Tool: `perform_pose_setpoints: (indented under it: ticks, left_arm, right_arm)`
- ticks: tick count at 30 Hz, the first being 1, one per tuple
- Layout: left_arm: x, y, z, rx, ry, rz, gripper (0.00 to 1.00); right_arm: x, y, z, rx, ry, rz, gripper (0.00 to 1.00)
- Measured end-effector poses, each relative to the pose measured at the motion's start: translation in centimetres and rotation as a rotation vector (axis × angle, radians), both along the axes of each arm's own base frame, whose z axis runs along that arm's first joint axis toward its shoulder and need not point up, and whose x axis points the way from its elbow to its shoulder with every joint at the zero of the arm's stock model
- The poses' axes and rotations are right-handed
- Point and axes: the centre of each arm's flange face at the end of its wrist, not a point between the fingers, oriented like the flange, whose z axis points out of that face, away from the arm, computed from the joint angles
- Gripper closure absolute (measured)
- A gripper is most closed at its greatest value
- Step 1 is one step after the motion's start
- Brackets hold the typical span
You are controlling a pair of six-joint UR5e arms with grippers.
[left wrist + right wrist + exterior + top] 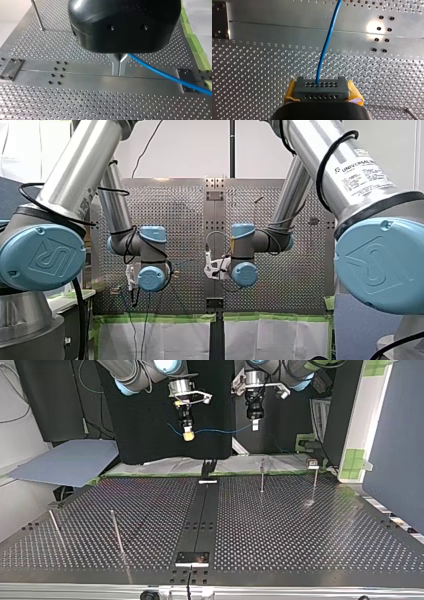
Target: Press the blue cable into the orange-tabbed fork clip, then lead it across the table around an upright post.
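The thin blue cable (220, 430) hangs in a shallow sag between my two grippers, high above the far edge of the table. In the top view my right gripper (188, 436), with yellow pads, is shut on the cable. My left gripper (254, 425) holds it further toward that view's right. In the left wrist view the metal fingers (119, 73) are pressed together on the cable (170, 76), which trails off to one side. In the right wrist view the cable (327, 42) rises out of the shut gripper (321, 88). A small clip (312, 464) stands at the table's far right.
Thin upright posts stand on the perforated table: two at the back right of the top view (261, 475) (315, 485) and two at its front left (116, 532) (54, 527). A dark rail (205, 510) runs down the middle. Green tape edges the table.
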Motion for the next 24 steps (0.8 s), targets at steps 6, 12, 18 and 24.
perform_pose_setpoints:
  ticks: [6, 12, 18, 24]
  left_arm:
    - [0.0, 0.0, 0.0, 0.000, 0.000, 0.000, 1.00]
    - [0.0, 0.0, 0.0, 0.000, 0.000, 0.000, 1.00]
    - [0.0, 0.0, 0.0, 0.000, 0.000, 0.000, 1.00]
    - [0.6, 0.7, -1.0, 0.005, 0.003, 0.030, 1.00]
  right_arm:
    - [0.0, 0.0, 0.0, 0.000, 0.000, 0.000, 1.00]
    - [0.0, 0.0, 0.0, 0.000, 0.000, 0.000, 1.00]
    - [0.0, 0.0, 0.0, 0.000, 0.000, 0.000, 1.00]
    - [0.6, 0.1, -0.7, 0.017, 0.014, -0.008, 1.00]
